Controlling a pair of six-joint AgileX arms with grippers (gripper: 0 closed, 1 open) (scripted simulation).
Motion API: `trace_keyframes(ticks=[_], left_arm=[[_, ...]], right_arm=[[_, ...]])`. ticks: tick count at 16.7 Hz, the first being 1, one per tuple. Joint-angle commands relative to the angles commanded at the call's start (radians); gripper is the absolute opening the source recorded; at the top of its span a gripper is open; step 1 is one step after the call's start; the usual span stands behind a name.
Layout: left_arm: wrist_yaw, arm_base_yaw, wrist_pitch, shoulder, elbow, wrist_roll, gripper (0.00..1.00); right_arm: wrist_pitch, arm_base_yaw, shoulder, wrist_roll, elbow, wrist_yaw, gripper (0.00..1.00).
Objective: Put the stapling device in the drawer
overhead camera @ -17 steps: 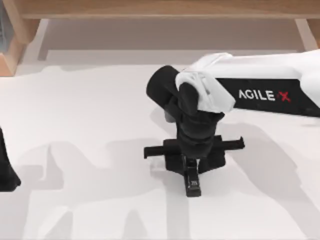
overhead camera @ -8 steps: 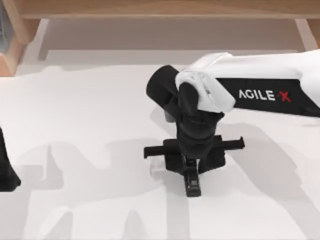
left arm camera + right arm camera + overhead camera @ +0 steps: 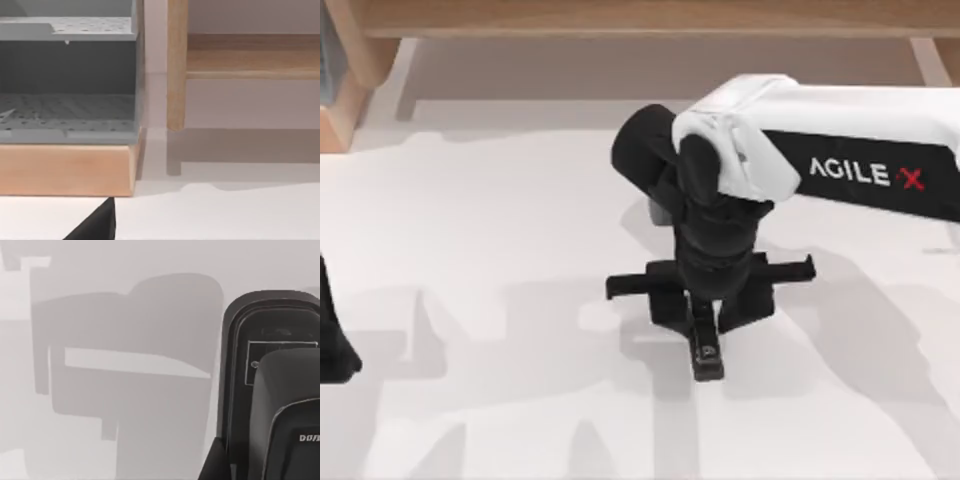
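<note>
White table (image 3: 470, 220), wooden frame along its far edge. Top view: right gripper (image 3: 705, 335) sat over the stapler (image 3: 706, 358), whose slim black tip poked out just below it; grip apparently closed on stapler, uncertain. Left arm parked at left edge. Left wrist view: grey drawer (image 3: 67, 115) open, empty; placing remained. Right wrist view: stapler's glossy black body close by.

**Right wrist view: stapler at close range**

The slim black stapler with rounded end (image 3: 240, 385) is held by the right gripper above the white table surface (image 3: 125, 260). Its dark upper arm bears pale lettering. Grey shadows (image 3: 125, 405) fall on the table beside the stapler.
</note>
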Motion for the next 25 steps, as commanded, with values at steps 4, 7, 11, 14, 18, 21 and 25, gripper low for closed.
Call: trace_keyframes(ticks=[4, 7, 11, 14, 18, 21, 25], left_arm=[[0.000, 0.000, 0.000, 0.000, 0.000, 0.000, 1.00], [0.000, 0.000, 0.000, 0.000, 0.000, 0.000, 1.00], [0.000, 0.000, 0.000, 0.000, 0.000, 0.000, 1.00], [0.000, 0.000, 0.000, 0.000, 0.000, 0.000, 1.00], [0.000, 0.000, 0.000, 0.000, 0.000, 0.000, 1.00], [0.000, 0.000, 0.000, 0.000, 0.000, 0.000, 1.00], [0.000, 0.000, 0.000, 0.000, 0.000, 0.000, 1.00]], right_arm=[[-0.006, 0.013, 0.008, -0.022, 0.025, -0.004, 0.00], [-0.039, 0.001, 0.046, -0.128, 0.109, -0.022, 0.00], [-0.127, -0.147, 0.075, -0.383, 0.265, -0.057, 0.00], [-0.229, -0.363, 0.062, -0.620, 0.405, -0.065, 0.00], [-0.350, -0.730, 0.040, -0.903, 0.608, -0.036, 0.00], [-0.367, -0.949, 0.098, -1.033, 0.726, -0.018, 0.00], [-0.305, -1.101, 0.276, -1.067, 0.778, -0.033, 0.00]])
